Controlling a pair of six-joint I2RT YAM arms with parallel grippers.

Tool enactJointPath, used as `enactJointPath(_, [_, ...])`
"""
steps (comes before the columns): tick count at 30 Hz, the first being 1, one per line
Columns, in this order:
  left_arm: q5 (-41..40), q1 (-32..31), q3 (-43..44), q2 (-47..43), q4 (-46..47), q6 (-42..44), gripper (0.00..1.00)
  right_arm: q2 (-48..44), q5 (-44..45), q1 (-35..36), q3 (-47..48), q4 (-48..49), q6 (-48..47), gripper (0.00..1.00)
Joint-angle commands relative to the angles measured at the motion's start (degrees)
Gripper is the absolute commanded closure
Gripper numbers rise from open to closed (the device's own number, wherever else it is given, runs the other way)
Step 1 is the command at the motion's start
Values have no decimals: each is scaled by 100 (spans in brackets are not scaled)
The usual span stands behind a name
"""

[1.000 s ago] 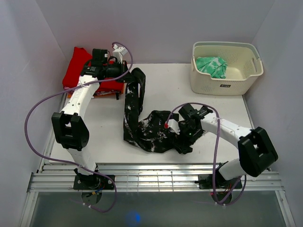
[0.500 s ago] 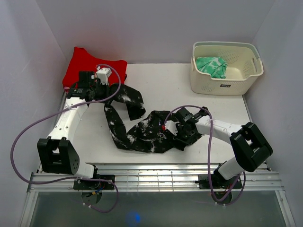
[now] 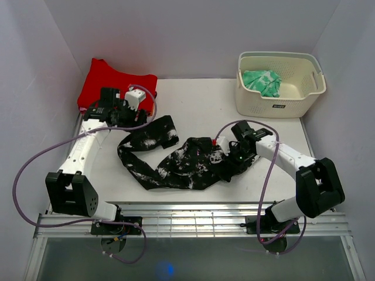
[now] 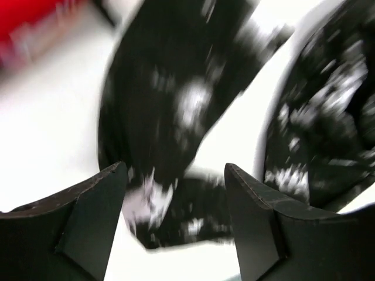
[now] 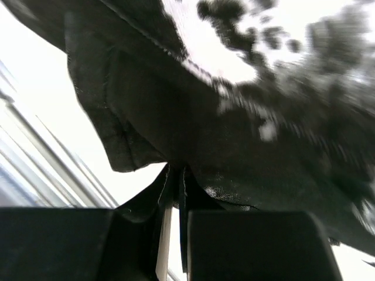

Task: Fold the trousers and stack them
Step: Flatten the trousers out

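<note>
You have nothing folded yet: the trousers [image 3: 176,164] lie crumpled in a loose loop at the centre of the top view, your left gripper [image 4: 173,175] spread empty above one leg, your right gripper [image 5: 174,175] pinching the cloth's edge, so flattening, folding and stacking remain.

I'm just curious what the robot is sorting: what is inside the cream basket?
A crumpled green patterned cloth lies in the left part of the basket. Anything beneath that cloth is covered, and the near wall hides some floor.
</note>
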Motion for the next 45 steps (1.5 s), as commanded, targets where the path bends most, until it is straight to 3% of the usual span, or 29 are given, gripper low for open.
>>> enactJointPath(1, [772, -679, 951, 358, 60, 323, 21, -337, -884, -312, 633, -561, -65, 92])
enactJointPath(7, [304, -1709, 1724, 1711, 323, 279, 21, -486, -1438, -874, 1082, -940, -153, 92])
enactJointPath(13, [59, -1956, 2480, 3116, 429, 366, 22, -574, -2010, -1638, 1627, -1476, -311, 92])
enactJointPath(20, [-723, -2273, 2859, 4059, 209, 648, 23, -566, -2756, -2448, 2084, -1837, -416, 92])
enactJointPath(24, [-1295, -2282, 2965, 4306, 209, 482, 54, -417, -3240, -3071, 2523, -2038, -443, 92])
enactJointPath(25, [-1348, -2282, 3026, 4306, 235, 420, 70, -381, -3355, -3308, 2785, -2109, -452, 92])
enactJointPath(27, [-1095, -2282, 3358, 4158, 227, 236, 86, -233, -3662, -3529, 3129, -2311, -469, 92])
enactJointPath(28, [-919, -2282, 3500, 4079, 235, 122, 100, -179, -3768, -3782, 3313, -2372, -469, 92])
enactJointPath(32, [712, -2308, 5166, 3762, 314, -1132, 100, 250, -4724, -4758, 5252, -2610, -154, 92])
enactJointPath(33, [1109, -2378, 5832, 3744, 567, -1597, 100, 452, -5171, -5187, 5823, -2732, 30, 92])
enactJointPath(35, [1849, -2519, 5927, 3395, 1756, -2317, 100, 621, -5874, -5848, 7106, -2594, 670, 92])
enactJointPath(36, [1538, -2519, 6284, 3253, 2087, -2697, 100, 177, -6374, -5850, 6842, -1784, 1439, 92])
enactJointPath(37, [1065, -2389, 6000, 2799, 2194, -2718, 100, -384, -6640, -5668, 5804, 1348, 3961, 92])
enactJointPath(38, [782, -2161, 5580, 2377, 2309, -2857, 100, -1312, -6617, -5466, 3784, 4973, 6501, 92])
enactJointPath(39, [657, -1541, 4992, 1738, 2310, -3085, 100, -1408, -6408, -4976, 3355, 8499, 8945, 92])
enactJointPath(40, [499, -1048, 4595, 1305, 2205, -3192, 100, -1157, -6049, -3962, 4351, 6907, 8117, 92])
enactJointPath(41, [585, 36, 3851, 613, 2117, -3184, 100, -850, -5419, -2986, 4970, 4698, 6334, 92])
enactJointPath(42, [838, 1091, 2843, -255, 1951, -2932, 100, -525, -4708, -1628, 5324, 4076, 5890, 92])
enactJointPath(43, [1075, 1685, 2224, -743, 1662, -2755, 100, -182, -4239, -744, 5397, 3704, 5520, 92])
enactJointPath(45, [1095, 1997, 1868, -975, 1467, -2657, 100, 109, -3876, -237, 5406, 3596, 5359, 92])
